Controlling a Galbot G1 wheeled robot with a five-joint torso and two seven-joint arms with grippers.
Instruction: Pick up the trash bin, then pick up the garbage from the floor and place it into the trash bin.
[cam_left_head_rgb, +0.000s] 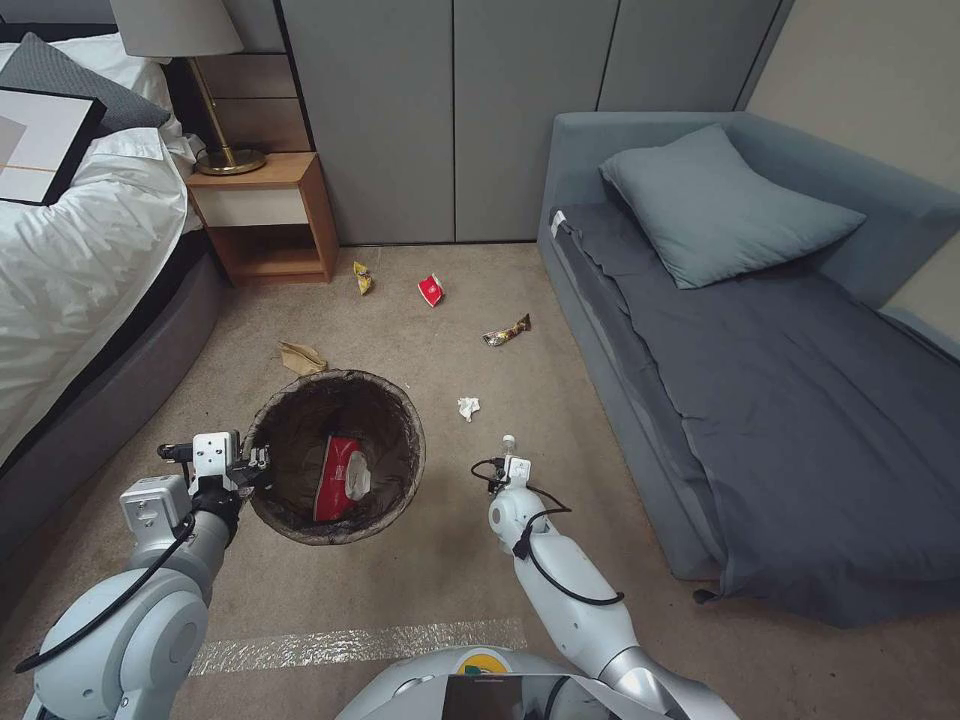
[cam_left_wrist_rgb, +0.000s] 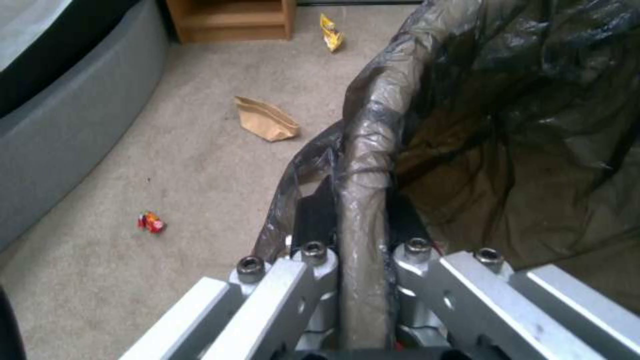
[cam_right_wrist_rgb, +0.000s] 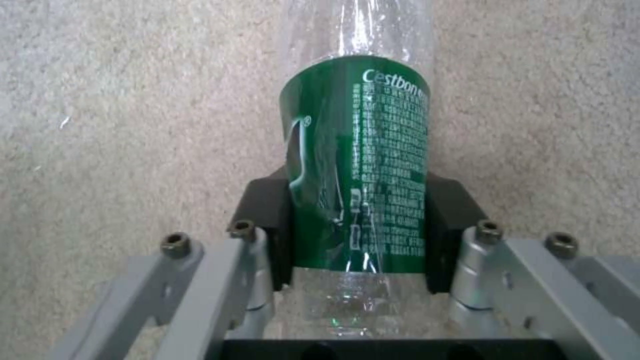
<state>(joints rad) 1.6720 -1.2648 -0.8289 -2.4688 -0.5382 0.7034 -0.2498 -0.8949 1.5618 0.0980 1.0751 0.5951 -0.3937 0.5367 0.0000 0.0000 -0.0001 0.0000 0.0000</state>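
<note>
My left gripper (cam_left_head_rgb: 256, 466) is shut on the near-left rim of the trash bin (cam_left_head_rgb: 300, 420); the left wrist view shows the bag-lined rim (cam_left_wrist_rgb: 363, 165) pinched between the pads. A red-and-white wrapper (cam_left_head_rgb: 340, 478) lies inside the bin. To the bin's right, my right gripper (cam_left_head_rgb: 509, 458) is closing on a clear bottle (cam_right_wrist_rgb: 357, 165) with a green label, just above the carpet. More garbage lies on the floor: brown paper (cam_left_head_rgb: 301, 357), a yellow packet (cam_left_head_rgb: 362, 278), a red wrapper (cam_left_head_rgb: 431, 290), a dark foil wrapper (cam_left_head_rgb: 507, 331) and a white tissue (cam_left_head_rgb: 468, 407).
A bed (cam_left_head_rgb: 80, 260) runs along the left, with a wooden nightstand (cam_left_head_rgb: 265, 215) and a lamp (cam_left_head_rgb: 215, 120) behind it. A grey daybed (cam_left_head_rgb: 760, 380) with a pillow lines the right side. Grey wardrobe doors (cam_left_head_rgb: 450, 110) close the back. A small red scrap (cam_left_wrist_rgb: 151, 222) lies by the bed base.
</note>
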